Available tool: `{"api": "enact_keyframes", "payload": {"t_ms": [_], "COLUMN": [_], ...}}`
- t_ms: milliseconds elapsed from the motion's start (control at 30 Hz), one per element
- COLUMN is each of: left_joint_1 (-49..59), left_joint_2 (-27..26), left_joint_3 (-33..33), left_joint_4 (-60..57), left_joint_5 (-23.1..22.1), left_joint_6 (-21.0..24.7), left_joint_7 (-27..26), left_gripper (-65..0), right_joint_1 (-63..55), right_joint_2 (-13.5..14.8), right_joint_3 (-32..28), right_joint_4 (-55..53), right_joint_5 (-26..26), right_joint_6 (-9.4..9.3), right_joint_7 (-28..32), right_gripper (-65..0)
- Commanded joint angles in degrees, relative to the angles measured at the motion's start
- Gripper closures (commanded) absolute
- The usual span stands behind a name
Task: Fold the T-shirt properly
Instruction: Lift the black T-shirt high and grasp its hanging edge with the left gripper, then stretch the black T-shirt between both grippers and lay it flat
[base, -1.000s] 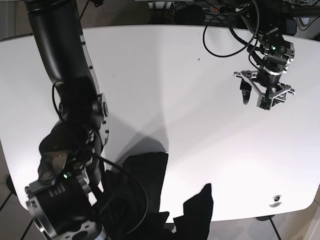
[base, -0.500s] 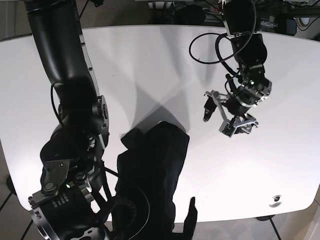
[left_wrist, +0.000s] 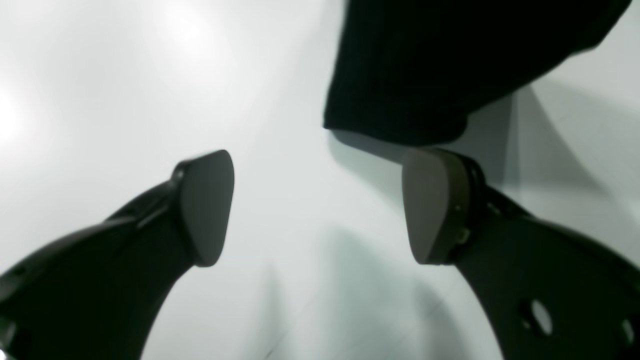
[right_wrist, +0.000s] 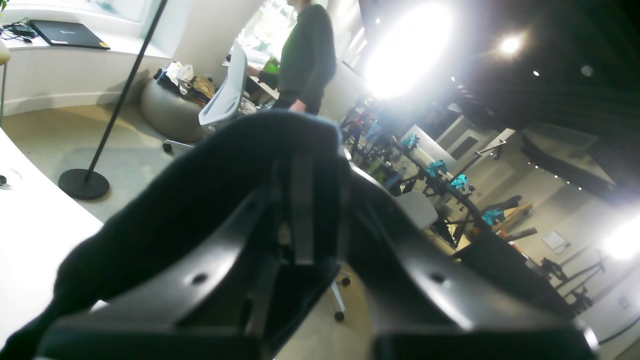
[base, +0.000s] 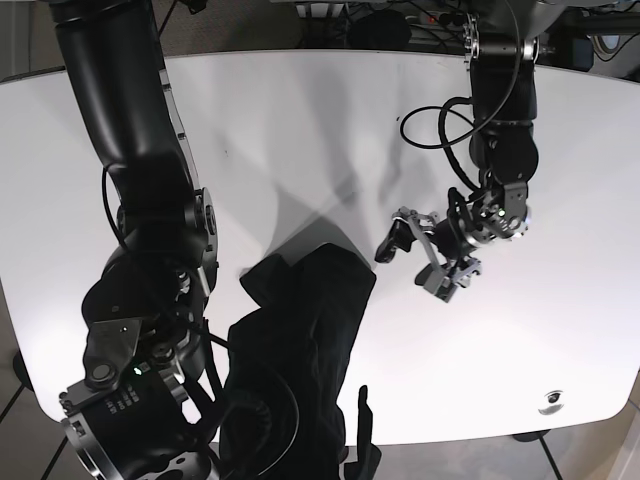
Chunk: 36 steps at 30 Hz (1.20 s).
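Observation:
The black T-shirt (base: 300, 340) hangs from my right gripper above the white table's front part. My left gripper (base: 412, 265) is open just right of the shirt's right edge. In the left wrist view its fingertips (left_wrist: 207, 205) are spread wide above bare table, with a shirt edge (left_wrist: 425, 65) just beyond them. My right gripper (right_wrist: 300, 240) is shut, with black shirt cloth (right_wrist: 210, 180) draped over and around its fingers. In the base view that gripper's fingers are out of the frame, past its lower edge.
The bulky right arm (base: 130, 150) crosses the table's left side. Cables (base: 440, 120) loop off the left arm. A small round fitting (base: 548, 400) sits near the front right corner. Beyond the table stand a person (right_wrist: 307, 60), a chair (right_wrist: 227, 95) and a pole stand (right_wrist: 85, 182).
My left gripper has come down from the far right to the shirt's right edge, still open. The hanging shirt has swung further in over the table.

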Motion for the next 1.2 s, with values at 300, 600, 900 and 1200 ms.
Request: {"api": "enact_keyframes", "payload": {"t_ms": [300,600,900,1200], "left_joint_1": [-10.79,-12.28,-12.19,-12.19], "left_joint_2": [1.41,5.63,5.98,6.60], "left_joint_3": [7.24,8.21,8.21,8.03], "left_joint_4": [-18.96,-23.26,-23.18,-23.18], "left_joint_5": [-1.08,-1.08,-1.08,-1.08], "left_joint_6": [-0.28,-0.28,-0.28,-0.28], "left_joint_7": [-8.57,-10.07,-7.78,-7.34], "left_gripper": [-49.2,-48.1,-41.4,0.0], "right_joint_1": [2.22,2.22,2.22,2.13], "right_joint_2": [-0.21,-0.21,-0.21,-0.12], "right_joint_3": [0.14,0.14,0.14,0.14], "right_joint_4": [-0.36,-0.45,-1.59,-1.59], "right_joint_5": [-0.28,-0.28,-0.28,-0.28], "right_joint_6": [-0.38,-0.38,-0.38,-0.38], "right_joint_7": [1.72,1.90,1.98,1.98], "right_gripper": [-2.1,-2.1,-2.1,-2.1]}}
